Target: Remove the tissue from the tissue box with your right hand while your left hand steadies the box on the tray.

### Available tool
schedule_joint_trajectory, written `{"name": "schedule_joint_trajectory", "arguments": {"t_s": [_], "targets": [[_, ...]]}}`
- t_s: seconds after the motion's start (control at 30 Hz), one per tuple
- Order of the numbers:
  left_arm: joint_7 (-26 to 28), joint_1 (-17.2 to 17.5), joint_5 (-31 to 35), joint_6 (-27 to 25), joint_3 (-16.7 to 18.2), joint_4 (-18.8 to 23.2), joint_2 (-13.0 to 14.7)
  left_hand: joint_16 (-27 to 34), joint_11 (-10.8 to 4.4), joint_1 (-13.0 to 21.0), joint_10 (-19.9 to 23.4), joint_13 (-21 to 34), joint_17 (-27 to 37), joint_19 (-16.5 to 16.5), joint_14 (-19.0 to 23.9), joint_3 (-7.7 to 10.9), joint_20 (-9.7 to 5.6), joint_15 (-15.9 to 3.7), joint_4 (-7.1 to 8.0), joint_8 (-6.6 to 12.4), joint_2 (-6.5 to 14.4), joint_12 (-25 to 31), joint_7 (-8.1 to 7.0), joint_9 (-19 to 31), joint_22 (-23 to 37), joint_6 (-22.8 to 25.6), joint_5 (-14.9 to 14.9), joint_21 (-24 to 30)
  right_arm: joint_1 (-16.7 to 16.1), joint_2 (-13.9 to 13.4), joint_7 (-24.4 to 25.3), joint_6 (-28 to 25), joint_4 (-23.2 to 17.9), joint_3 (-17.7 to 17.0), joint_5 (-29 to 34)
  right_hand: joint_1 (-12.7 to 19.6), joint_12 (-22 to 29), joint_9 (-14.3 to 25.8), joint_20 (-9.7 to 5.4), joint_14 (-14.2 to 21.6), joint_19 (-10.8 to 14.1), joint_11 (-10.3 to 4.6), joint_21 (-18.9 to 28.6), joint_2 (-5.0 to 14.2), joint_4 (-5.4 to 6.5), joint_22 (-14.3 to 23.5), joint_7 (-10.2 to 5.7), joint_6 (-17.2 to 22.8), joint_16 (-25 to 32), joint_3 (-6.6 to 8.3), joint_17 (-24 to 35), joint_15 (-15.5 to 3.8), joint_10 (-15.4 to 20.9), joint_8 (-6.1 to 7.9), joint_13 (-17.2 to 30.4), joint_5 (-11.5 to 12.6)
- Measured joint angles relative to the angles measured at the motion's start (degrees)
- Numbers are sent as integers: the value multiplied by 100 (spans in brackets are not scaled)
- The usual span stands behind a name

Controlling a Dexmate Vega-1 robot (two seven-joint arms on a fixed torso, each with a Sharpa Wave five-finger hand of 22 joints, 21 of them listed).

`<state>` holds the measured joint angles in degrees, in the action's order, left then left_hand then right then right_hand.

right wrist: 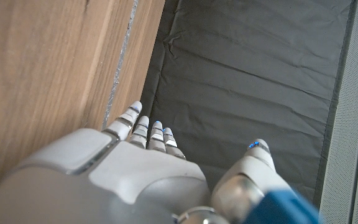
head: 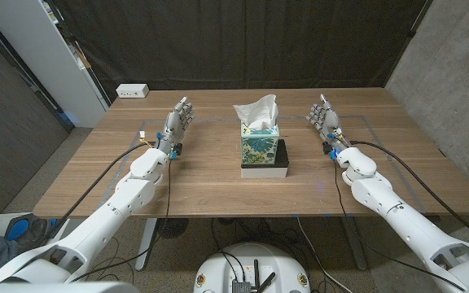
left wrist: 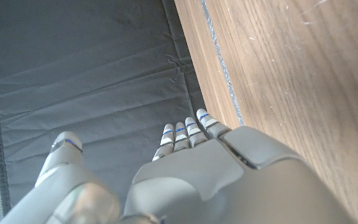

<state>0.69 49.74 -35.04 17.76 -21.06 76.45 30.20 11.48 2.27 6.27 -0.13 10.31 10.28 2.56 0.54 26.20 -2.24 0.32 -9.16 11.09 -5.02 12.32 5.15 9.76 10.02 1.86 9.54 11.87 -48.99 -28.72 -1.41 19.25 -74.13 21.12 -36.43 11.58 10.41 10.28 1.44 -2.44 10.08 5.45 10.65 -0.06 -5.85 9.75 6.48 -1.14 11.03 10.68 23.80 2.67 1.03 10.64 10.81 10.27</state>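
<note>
I can read no words, numbers or brand marks anywhere. The tissue box [head: 260, 145] in front of me carries only a green and blue leafy pattern, no lettering that I can make out. The white box [head: 133, 91] at the table's far edge, well left of the tissue box, is too small to read.

You are working at a rectangular wooden table [head: 218, 183] with a thin taped outline on its top. At its middle lies a flat tray [head: 267, 168], black above and white along its near edge. A white power strip [head: 132, 91] sits at the far left corner.
</note>
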Motion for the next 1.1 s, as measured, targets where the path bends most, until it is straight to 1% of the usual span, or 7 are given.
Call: {"name": "schedule_joint_trajectory", "arguments": {"t_s": [0.17, 0.43, 0.57, 0.77, 0.87, 0.97, 1.1], "targets": [[53, 74, 73, 62, 10, 76, 46, 0, 0, 0, 0, 0, 0, 0, 0, 0, 0, -1, 0, 0, 0, 0, -1, 0, 0, 0, 0, 0, -89, -11, 56, 85, -100, -18, 42, 0, 0, 0, 0, 0, 0, 0, 0, 0, 0, 0, 0, 0, 22, 0, 0, 0, 0, 0, 0, 14], [50, 120, 128, 129, 22, 130, 95, 0, 17, 25, 45, 24, -1, 130, 37, 0, 128, 37, 0, 0, 25, 0, -1, 16, 0, 43, 0, 21, -183, -65, 156, 122, -250, -33, 118, -1, 20, -1, 0, 0, -1, -1, 0, 0, 0, -1, 0, 0, 22, 0, 0, 0, 0, 0, -10, 14], [94, 134, 182, 153, 23, 150, 101, 20, 50, 107, 177, 25, -1, 396, 225, 72, 143, 51, -24, 0, 34, 0, -2, 26, -1, 154, 21, 87, -223, -83, 205, 126, -305, -44, 138, -1, 40, -1, 0, 0, -1, -1, 0, 0, 0, -1, -1, 0, 43, 0, 0, 0, 0, 0, -17, 14], [257, 150, 354, 189, 22, 179, 124, 84, 78, 469, 500, 51, 27, 780, 598, 195, 167, 59, -113, 116, 67, 91, 70, 33, 27, 489, 66, 152, -271, -86, 282, 150, -357, -52, 169, -1, 40, -1, 0, 22, -1, -34, 0, 0, -32, -1, 31, 31, 43, 32, -16, -22, 33, 31, -14, 14], [363, 160, 461, 198, 18, 192, 134, 84, 66, 693, 629, 60, 27, 877, 728, 274, 181, 51, -146, 164, 74, 130, 13, 53, 27, 639, 109, 159, -282, -85, 294, 169, -368, -53, 190, -1, 40, -1, 0, 22, -1, -34, 0, 0, -32, -1, 31, 31, 43, 32, -16, -22, 33, 31, -1, 14], [516, 168, 609, 216, 9, 204, 145, 133, 62, 857, 721, 78, 27, 991, 829, 333, 180, 51, -159, 165, 69, 133, 20, 52, 27, 739, 110, 195, -290, -81, 324, 192, -379, -53, 226, -1, 62, -1, 0, 22, -1, -34, 0, 0, -32, -2, 30, 31, 48, 31, -16, -22, 33, 30, 0, 14], [827, 182, 928, 200, -13, 255, 171, 133, -27, 1175, 845, 87, 26, 1075, 920, 456, 195, -2, -172, 227, 130, 179, 8, 54, 26, 894, 172, 195, -296, -73, 325, 210, -379, -53, 229, -1, 62, -1, 0, 22, -1, -34, 0, 0, -32, -2, 30, 31, 65, 31, -16, -22, 32, 30, 0, 14]]}}
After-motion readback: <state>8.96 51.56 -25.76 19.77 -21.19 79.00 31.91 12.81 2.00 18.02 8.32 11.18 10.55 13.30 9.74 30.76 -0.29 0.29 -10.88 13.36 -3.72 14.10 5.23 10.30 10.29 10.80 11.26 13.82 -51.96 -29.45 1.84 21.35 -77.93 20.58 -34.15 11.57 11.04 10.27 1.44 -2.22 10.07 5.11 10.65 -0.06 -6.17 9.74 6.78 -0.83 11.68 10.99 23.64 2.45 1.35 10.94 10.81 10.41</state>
